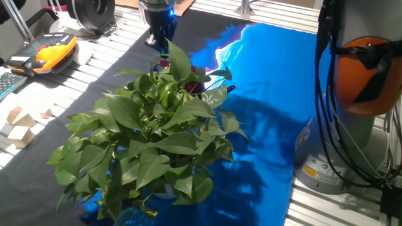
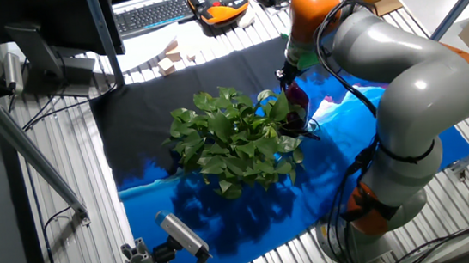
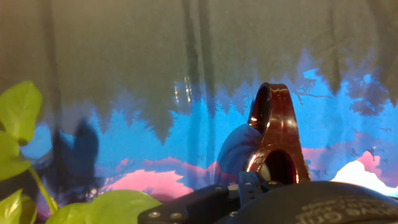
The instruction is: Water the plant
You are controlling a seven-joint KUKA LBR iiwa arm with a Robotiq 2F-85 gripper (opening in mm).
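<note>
The plant point(image 1: 151, 135) is a large bushy pothos with glossy green leaves, standing on the blue and black printed cloth point(image 1: 270, 94); it also shows in the other fixed view point(image 2: 235, 136). My gripper point(image 1: 161, 45) hangs at the plant's far edge point(image 2: 290, 79), shut and empty just above the dark maroon watering can. The can point(image 1: 195, 86) sits close against the outer leaves, partly hidden by them. In the hand view the can's glossy handle point(image 3: 277, 134) rises just past the hand, with leaves point(image 3: 18, 112) at the left. The fingertips themselves are hidden.
An orange teach pendant point(image 1: 53, 50) and wooden blocks point(image 1: 19, 125) lie beside the cloth. A keyboard point(image 2: 154, 14) lies at the far edge. The arm's base point(image 1: 352, 125) stands beside the cloth. A small camera on a bracket point(image 2: 180, 236) sits at the near edge.
</note>
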